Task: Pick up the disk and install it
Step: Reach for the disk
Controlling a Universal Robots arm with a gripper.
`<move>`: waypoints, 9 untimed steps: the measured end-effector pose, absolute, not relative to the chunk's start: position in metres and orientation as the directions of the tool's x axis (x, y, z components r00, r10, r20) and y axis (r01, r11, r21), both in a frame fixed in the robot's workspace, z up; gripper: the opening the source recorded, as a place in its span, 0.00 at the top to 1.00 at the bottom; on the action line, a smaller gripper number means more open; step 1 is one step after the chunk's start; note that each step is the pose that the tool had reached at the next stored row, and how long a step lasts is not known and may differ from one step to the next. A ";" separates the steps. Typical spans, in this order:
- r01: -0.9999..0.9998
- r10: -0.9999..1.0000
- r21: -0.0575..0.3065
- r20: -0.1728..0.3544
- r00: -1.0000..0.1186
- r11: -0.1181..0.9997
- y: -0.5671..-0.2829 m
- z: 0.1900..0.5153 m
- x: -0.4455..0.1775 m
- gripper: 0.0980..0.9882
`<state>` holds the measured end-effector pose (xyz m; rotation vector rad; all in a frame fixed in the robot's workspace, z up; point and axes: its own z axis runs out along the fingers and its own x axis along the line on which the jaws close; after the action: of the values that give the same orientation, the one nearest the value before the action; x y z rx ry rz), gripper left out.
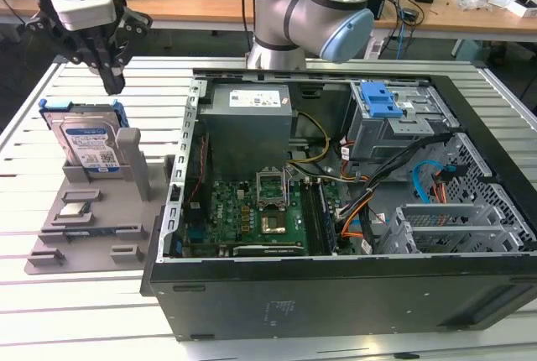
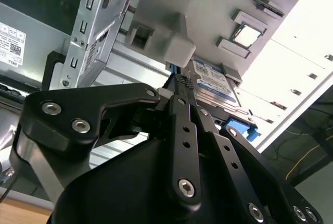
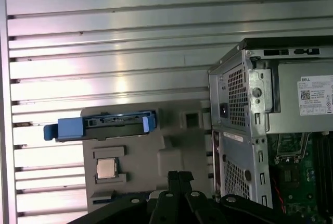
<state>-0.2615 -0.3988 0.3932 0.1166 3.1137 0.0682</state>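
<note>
The disk [image 1: 88, 144] stands leaning on edge in a grey holder [image 1: 92, 235] at the exterior view's left; it is silver with a white-and-blue label and blue side rails. My gripper [image 1: 112, 84] hangs just above and behind its top edge, shut and holding nothing. In the second wrist view the black fingers [image 2: 179, 109] lie pressed together, their tip near the disk [image 2: 216, 84]. In the first wrist view the disk [image 3: 106, 124] shows edge-on above the gripper [image 3: 179, 174].
An open computer case [image 1: 336, 294] lies at the exterior view's right, with a grey power supply box [image 1: 249, 117], a motherboard [image 1: 260, 201] and a drive bay with a blue latch [image 1: 382, 101]. A small chip [image 1: 74, 211] sits on the holder. The slatted metal table [image 1: 75, 319] surrounds everything.
</note>
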 end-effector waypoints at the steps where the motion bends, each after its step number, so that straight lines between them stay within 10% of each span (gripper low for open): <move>1: 0.074 0.075 0.045 -0.023 -0.997 0.996 -0.399 0.393 -0.265 0.99; 9: 0.074 0.075 0.045 -0.023 -0.997 0.996 -0.399 0.393 -0.281 0.99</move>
<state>-0.2813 -0.3989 0.3931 0.1166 3.1136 0.0682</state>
